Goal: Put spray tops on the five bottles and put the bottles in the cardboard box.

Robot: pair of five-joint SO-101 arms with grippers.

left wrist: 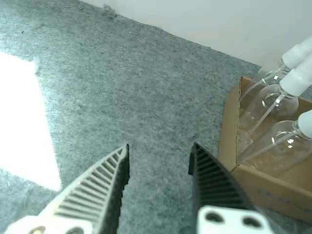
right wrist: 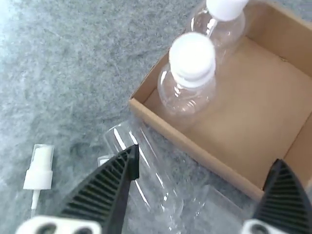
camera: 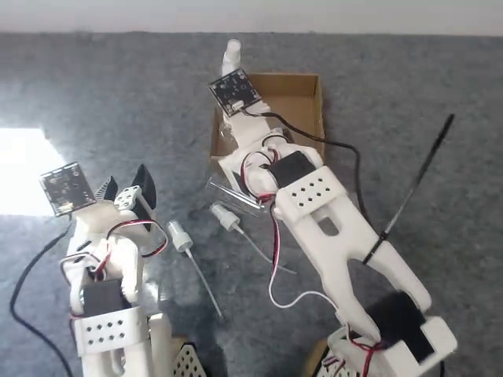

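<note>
The cardboard box (camera: 302,98) sits at the back centre, and capped clear bottles (right wrist: 189,78) stand upright in a row along its left side. In the left wrist view those bottles (left wrist: 273,105) rise above the box wall (left wrist: 258,187). Clear bottles without tops (camera: 232,192) lie on the carpet just in front of the box. Two loose spray tops (camera: 179,236) (camera: 225,216) with long tubes lie nearby. My right gripper (right wrist: 205,157) hangs wide open over the box's front wall and the lying bottles (right wrist: 146,180). My left gripper (camera: 126,187) stands open and empty at the left.
Grey carpet covers the table, with a bright patch of light (camera: 20,169) at the far left. A black rod (camera: 416,184) slants beside the right arm. One spray top (right wrist: 39,168) lies off to the side of the lying bottles.
</note>
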